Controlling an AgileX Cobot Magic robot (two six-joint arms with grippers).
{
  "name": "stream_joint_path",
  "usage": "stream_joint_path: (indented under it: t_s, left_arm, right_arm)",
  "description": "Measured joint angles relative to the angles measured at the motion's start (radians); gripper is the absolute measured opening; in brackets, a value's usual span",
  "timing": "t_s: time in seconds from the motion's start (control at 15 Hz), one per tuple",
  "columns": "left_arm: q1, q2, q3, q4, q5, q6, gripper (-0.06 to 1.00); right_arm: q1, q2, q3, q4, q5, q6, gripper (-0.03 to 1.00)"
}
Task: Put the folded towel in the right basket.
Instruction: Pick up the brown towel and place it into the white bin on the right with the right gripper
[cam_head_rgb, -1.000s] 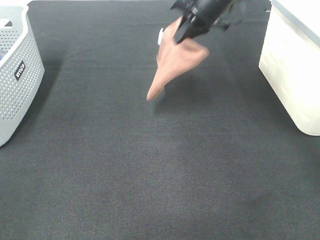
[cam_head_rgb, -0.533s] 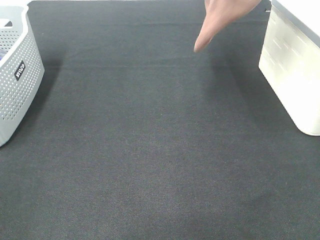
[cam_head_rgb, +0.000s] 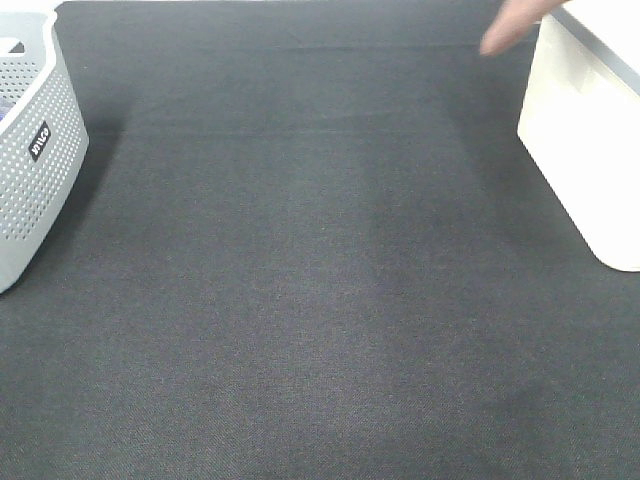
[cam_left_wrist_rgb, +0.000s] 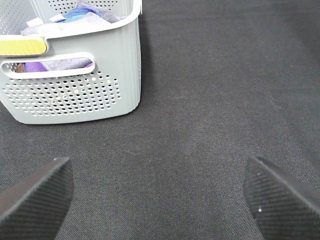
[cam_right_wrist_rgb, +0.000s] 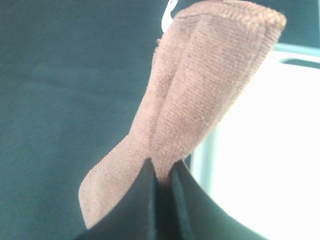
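The folded towel is salmon-pink terry cloth. My right gripper is shut on it and holds it in the air, its free end hanging down. In the high view only the towel's tip shows at the top edge, just left of the white right basket. The right gripper itself is out of that view. In the right wrist view the basket's white rim lies beside and below the towel. My left gripper is open and empty above the dark mat, near the grey left basket.
The grey perforated left basket stands at the left edge and holds purple, blue and yellow cloths. A dark mat covers the table between the two baskets.
The right gripper has lifted the towel up and to the right, from over the mat's upper middle to beside the white basket. The arm has left the high view. The left arm has not moved.
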Motion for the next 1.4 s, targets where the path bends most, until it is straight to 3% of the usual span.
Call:
stream_joint_path:
  t_s: [0.4,0.87,1.0,1.13,1.27,1.33,1.4]
  left_arm:
    - [0.0,0.0,0.0,0.0,0.0,0.0,0.87]
    - [0.0,0.0,0.0,0.0,0.0,0.0,0.87]
    - [0.0,0.0,0.0,0.0,0.0,0.0,0.87]
    - [0.0,0.0,0.0,0.0,0.0,0.0,0.87]
    - [0.0,0.0,0.0,0.0,0.0,0.0,0.87]
    - [0.0,0.0,0.0,0.0,0.0,0.0,0.87]
    - [0.0,0.0,0.0,0.0,0.0,0.0,0.87]
  right_arm:
    - [-0.287,0.0,0.026,0.09,0.001,-0.019,0.02]
    - [-0.3,0.15,0.044,0.058,0.006,-0.005,0.03]
    - [-0.3,0.18,0.044,0.046,0.006,0.009,0.12]
    - [-0.3,0.192,0.044,-0.002,0.005,0.068,0.32]
    - [-0.3,0.192,0.044,-0.029,0.005,0.125,0.6]
    - [-0.3,0.192,0.044,-0.029,0.005,0.125,0.6]
    - [-0.298,0.192,0.044,-0.028,0.005,0.134,0.69]
